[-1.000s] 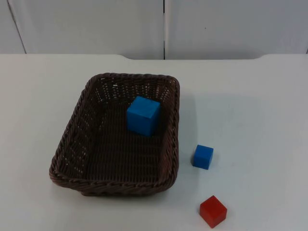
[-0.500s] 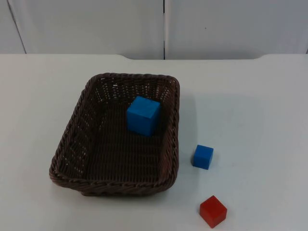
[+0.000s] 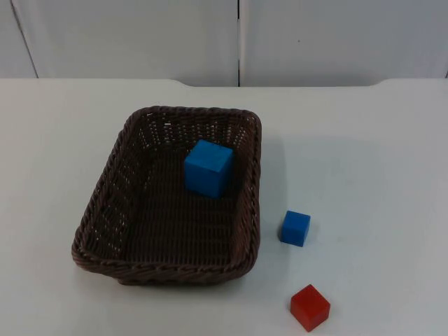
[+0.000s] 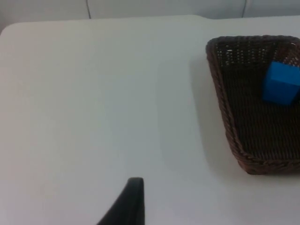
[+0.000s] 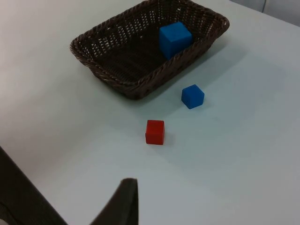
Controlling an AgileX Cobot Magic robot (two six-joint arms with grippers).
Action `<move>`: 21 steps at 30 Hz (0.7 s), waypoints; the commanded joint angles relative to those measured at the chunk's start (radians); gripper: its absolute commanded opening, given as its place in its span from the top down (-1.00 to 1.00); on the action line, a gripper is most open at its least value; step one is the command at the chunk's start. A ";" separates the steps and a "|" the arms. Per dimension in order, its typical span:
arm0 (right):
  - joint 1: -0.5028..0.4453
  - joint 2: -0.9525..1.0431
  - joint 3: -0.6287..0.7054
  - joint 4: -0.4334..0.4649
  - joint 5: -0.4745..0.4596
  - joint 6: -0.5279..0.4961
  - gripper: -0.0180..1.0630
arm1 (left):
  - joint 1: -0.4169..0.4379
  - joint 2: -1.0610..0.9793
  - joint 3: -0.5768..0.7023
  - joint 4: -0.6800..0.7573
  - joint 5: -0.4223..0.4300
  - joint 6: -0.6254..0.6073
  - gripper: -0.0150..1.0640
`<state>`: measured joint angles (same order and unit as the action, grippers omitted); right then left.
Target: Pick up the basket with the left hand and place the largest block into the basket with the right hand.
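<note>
Basket (image 3: 105,231) first, operator: you see it resting flat on the white table (image 3: 364,154), a dark brown woven tray with a rectangular rim and sloping walls. Inside it sits one thing, the big blue block (image 3: 208,168), on the basket floor near the far right corner and close to the right wall. Your left wrist view shows the same: block (image 4: 281,83) inside the basket (image 4: 225,108), toward its far end.

Outside the basket you have two smaller cubes on the bare table. The small blue block (image 3: 295,228) lies just beside the basket's right wall, not touching it. The red block (image 3: 310,306) lies nearer the table's front edge, apart from both.

From the right gripper (image 5: 125,199), you look out past its fingertip: the red block (image 5: 154,131) is nearest ahead of the finger, the small blue block (image 5: 192,96) beyond it, the basket (image 5: 93,49) farther still. The left gripper (image 4: 129,201) stands over bare table (image 4: 93,103), with the basket well off to one side of its fingertip. Neither touches anything. Whether either gripper's fingers are apart or together, you cannot tell.
</note>
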<state>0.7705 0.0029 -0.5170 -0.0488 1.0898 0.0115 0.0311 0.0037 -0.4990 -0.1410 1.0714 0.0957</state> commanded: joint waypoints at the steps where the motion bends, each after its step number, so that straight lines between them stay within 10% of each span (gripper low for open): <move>1: 0.001 -0.003 0.002 0.002 -0.012 0.004 -0.99 | 0.009 -0.004 0.004 0.002 0.003 -0.008 -0.98; 21: -0.219 -0.003 0.002 0.002 -0.012 0.004 -0.99 | 0.009 -0.004 0.004 0.002 0.003 -0.008 -0.98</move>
<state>0.5774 0.0029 -0.5170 -0.0488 1.0898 0.0115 0.0383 0.0037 -0.4990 -0.1386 1.0714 0.0957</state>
